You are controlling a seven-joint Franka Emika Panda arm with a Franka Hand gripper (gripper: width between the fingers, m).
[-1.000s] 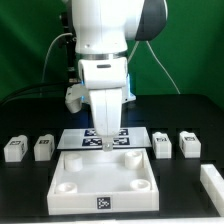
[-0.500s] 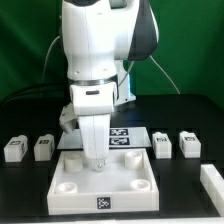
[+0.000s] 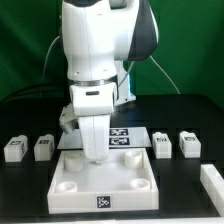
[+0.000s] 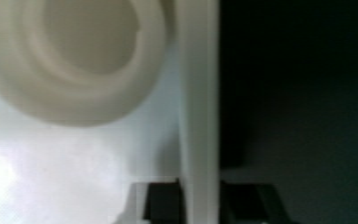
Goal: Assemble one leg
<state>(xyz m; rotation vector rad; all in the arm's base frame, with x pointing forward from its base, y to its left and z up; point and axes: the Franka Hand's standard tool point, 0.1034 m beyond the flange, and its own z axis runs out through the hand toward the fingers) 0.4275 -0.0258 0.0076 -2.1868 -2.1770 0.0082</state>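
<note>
Leg point(image 3: 43, 148): one of four alike, laid on tabletop point(image 3: 25, 195); two are set each side of tray piece point(image 3: 70, 200); none held.
Handling: judged light, stiff, smooth plastic; best pinched across flat sides, mid-block.
Claw point(image 3: 94, 154): low at tray piece's far edge, twd ext. view's left; open or closed can't be told.

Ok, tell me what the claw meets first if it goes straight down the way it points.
Probably the white tray piece, by its rim beside a round corner socket; the claw may be touching it now.

Green backdrop point(image 3: 28, 40), black table point(image 3: 25, 190).
</note>
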